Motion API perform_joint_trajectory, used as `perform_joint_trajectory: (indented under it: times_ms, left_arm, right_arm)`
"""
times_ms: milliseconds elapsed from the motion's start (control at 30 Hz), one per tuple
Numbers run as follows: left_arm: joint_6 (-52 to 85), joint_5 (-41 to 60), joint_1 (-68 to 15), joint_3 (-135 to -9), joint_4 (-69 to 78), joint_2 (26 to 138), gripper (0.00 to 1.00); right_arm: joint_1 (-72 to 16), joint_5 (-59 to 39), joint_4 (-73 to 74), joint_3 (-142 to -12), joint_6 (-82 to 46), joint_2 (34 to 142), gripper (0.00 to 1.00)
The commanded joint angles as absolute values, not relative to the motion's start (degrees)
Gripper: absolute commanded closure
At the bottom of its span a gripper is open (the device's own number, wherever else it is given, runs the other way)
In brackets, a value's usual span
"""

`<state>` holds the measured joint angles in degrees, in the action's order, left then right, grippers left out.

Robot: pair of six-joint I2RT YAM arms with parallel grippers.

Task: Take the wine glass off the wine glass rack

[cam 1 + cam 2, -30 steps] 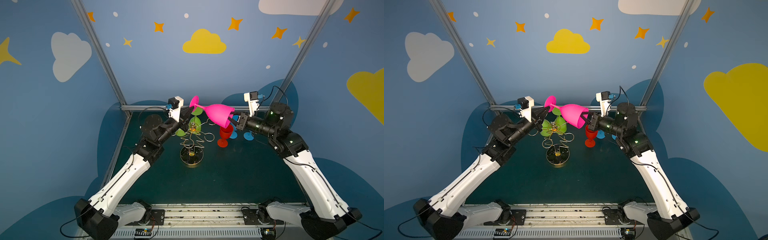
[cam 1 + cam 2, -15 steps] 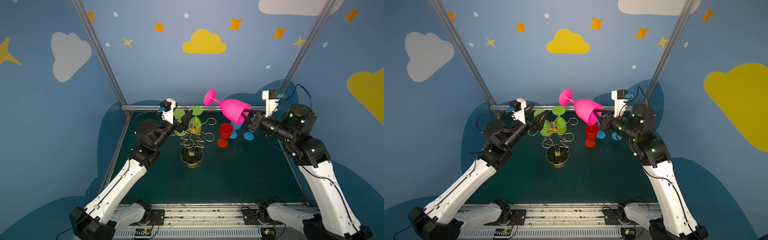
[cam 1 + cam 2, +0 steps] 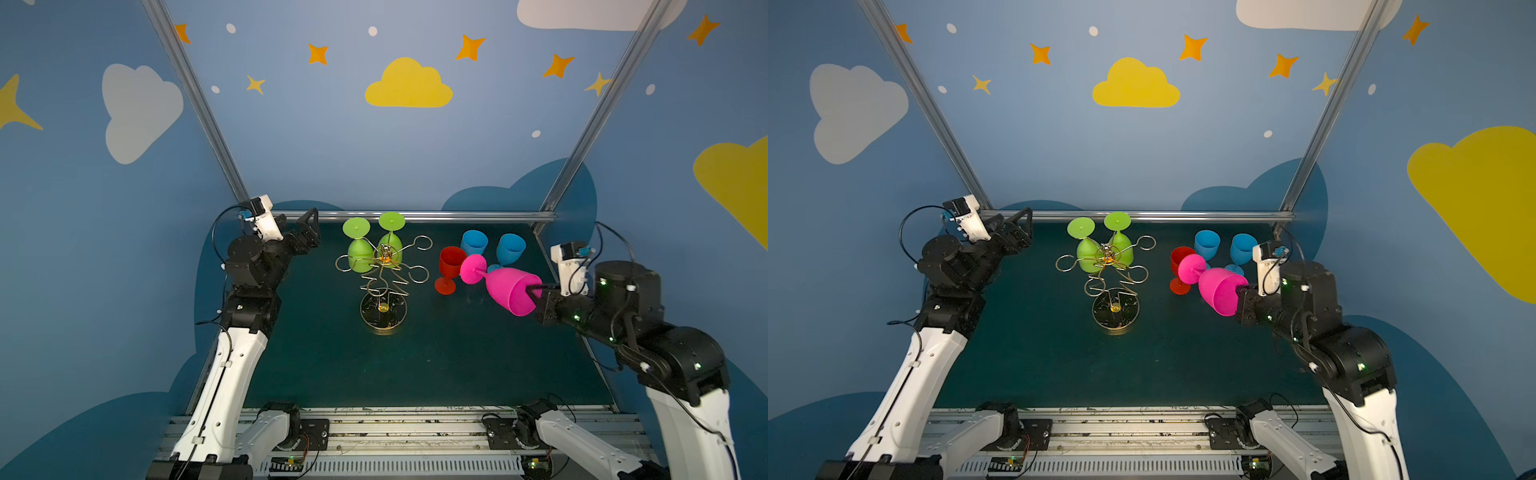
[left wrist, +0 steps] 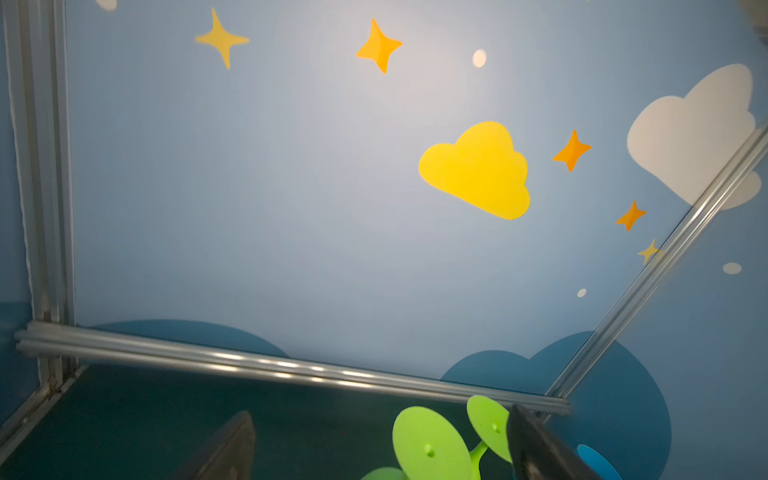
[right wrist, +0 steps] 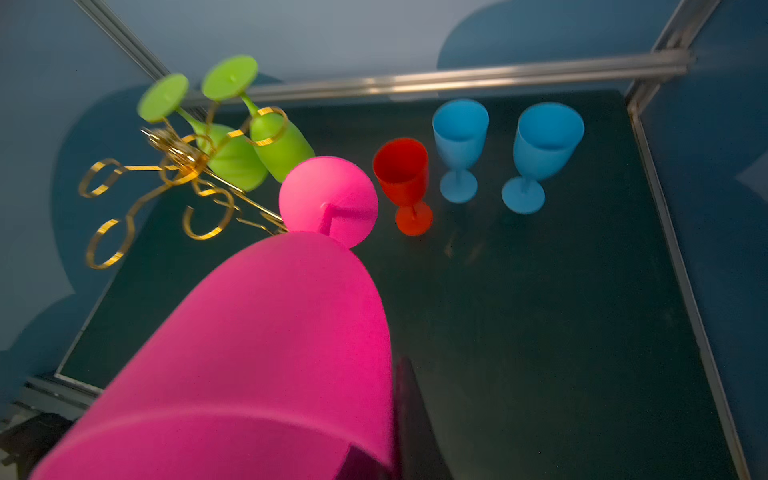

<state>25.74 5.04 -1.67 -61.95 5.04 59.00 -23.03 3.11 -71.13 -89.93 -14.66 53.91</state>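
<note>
The gold wire wine glass rack (image 3: pixel 384 270) (image 3: pixel 1106 266) (image 5: pixel 183 162) stands mid-table on its round base, and two green glasses (image 3: pixel 359 253) (image 4: pixel 428 444) hang upside down on its far arms. A pink wine glass (image 3: pixel 509 291) (image 3: pixel 1219 291) (image 5: pixel 266 332) is off the rack, to its right, lying nearly level with its foot toward the rack. My right gripper (image 3: pixel 534 289) (image 3: pixel 1241 291) (image 5: pixel 390 415) is shut on its rim, one finger inside the bowl. My left gripper (image 3: pixel 311 230) (image 3: pixel 1021 230) (image 4: pixel 380 415) is open and empty at the back left, apart from the rack.
A red glass (image 3: pixel 451 266) and two blue glasses (image 3: pixel 473 243) (image 3: pixel 510 249) stand upright at the back right, just beyond the pink glass's foot. An aluminium rail (image 3: pixel 415 216) runs along the table's back edge, with frame posts at the corners.
My left gripper opened, let go of the pink glass's stem and drew back to the left. My right gripper carried the pink glass right and down, away from the rack.
</note>
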Motion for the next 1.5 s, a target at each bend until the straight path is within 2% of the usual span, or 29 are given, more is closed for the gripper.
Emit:
perform_joint_trajectory:
  times_ms: [0, 233, 433, 567, 800, 967, 1100, 1400, 1467]
  left_arm:
    - [31.8, 8.2, -0.4, -59.5, 2.7, 58.3, 0.07]
    - [32.3, 9.7, 1.0, -58.8, -0.9, 57.5, 0.07]
    - [33.3, 12.0, 1.8, -60.3, -4.4, 59.2, 0.09]
    - [34.0, 13.0, 2.3, -60.2, -4.4, 59.2, 0.09]
    - [33.6, 12.9, 2.5, -60.8, -5.2, 58.8, 0.1]
    - [33.2, 13.0, 2.6, -61.3, -5.5, 58.6, 0.1]
    - [32.8, 13.0, 2.6, -61.8, -5.8, 59.0, 0.09]
    - [32.5, 13.0, 2.7, -62.1, -5.8, 59.2, 0.1]
    - [32.2, 13.0, 2.6, -62.5, -6.1, 59.4, 0.1]
  right_arm:
    - [-23.5, 6.7, -75.7, -86.4, -14.2, 57.4, 1.0]
    - [-25.6, 6.4, -70.1, -80.4, -14.0, 65.4, 1.0]
    - [-27.3, 3.8, -67.4, -79.4, -17.0, 74.2, 1.0]
    - [-28.1, 5.4, -65.4, -78.6, -17.4, 79.1, 1.0]
    - [-28.1, 7.2, -69.8, -84.6, -21.5, 89.4, 1.0]
    - [-28.3, 5.3, -68.0, -86.0, -21.6, 91.9, 1.0]
    - [-28.1, 5.3, -67.5, -86.8, -21.5, 92.7, 0.9]
    - [-28.0, 4.1, -66.9, -88.0, -21.1, 94.1, 0.81]
    - [-27.8, 3.8, -66.6, -88.6, -21.0, 93.4, 0.75]
